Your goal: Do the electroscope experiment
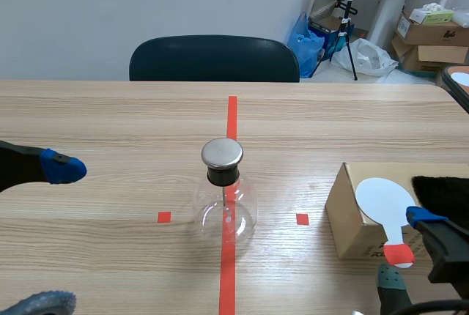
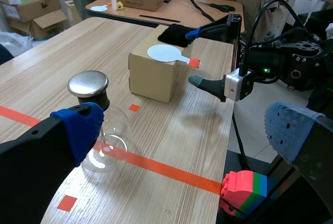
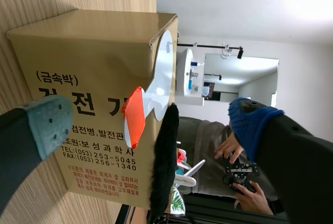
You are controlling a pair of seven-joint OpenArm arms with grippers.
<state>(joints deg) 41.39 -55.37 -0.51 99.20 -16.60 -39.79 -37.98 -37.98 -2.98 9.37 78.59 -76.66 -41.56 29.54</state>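
Nearest, at the right, the right gripper (image 1: 407, 249) has its fingers set wide apart, one on each side of the red handle (image 1: 399, 256) of the paddle (image 1: 382, 198), touching neither the handle nor anything else. At the near left the left gripper (image 1: 51, 234) is also spread wide and holds nothing.

The paddle lies flat on top of the cardboard box (image 1: 344, 216) at the right. Its long axis runs near to far. Its white disc rests on the box top, and its red handle sticks out over the box's near edge and points toward the near side, a little to the right. Black fur (image 1: 443, 192) lies on the box just right of the disc.

In the middle, well left of the box, the electroscope flask (image 1: 226, 216) stands upright on the orange-red tape line. Its round glass bulb is below and its metal cap (image 1: 222, 152) is on top.

The table (image 1: 110, 110) is pale wood grain. Past its far edge stands a dark chair (image 1: 214, 58) against a plain pale wall. At the far right are a blue bag (image 1: 306, 36) and stacked cartons (image 1: 432, 36).
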